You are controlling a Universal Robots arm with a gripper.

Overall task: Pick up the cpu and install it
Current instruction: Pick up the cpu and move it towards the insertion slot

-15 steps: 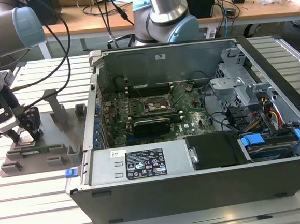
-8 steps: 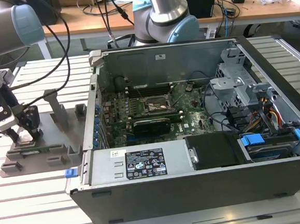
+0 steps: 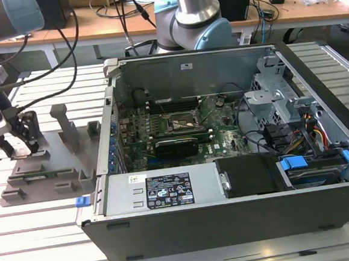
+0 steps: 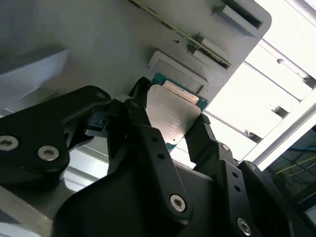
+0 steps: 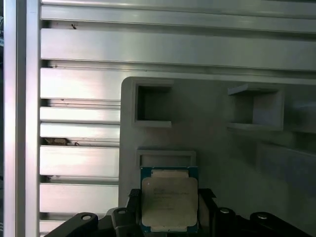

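Status: black gripper point(image 3: 22, 147) was down at the grey plastic tray with upright blocks point(image 3: 55, 157), on the exterior view's left. Small flat square cpu with shiny silver top and thin green rim point(image 5: 169, 200) lay flat between the 2 black fingers point(image 5: 206, 200), silver face toward the wrist cameras. Fingers sat against 2 opposite edges in both wrist views, so I read it as clamped on the cpu. Couldn't tell whether the chip was clear of the tray. Square dark metal socket frame point(image 3: 182, 122) lay inside the open dark computer case point(image 3: 200, 228), well apart from the gripper, toward the exterior view's right. Judgement: pick in hand, install not yet done.
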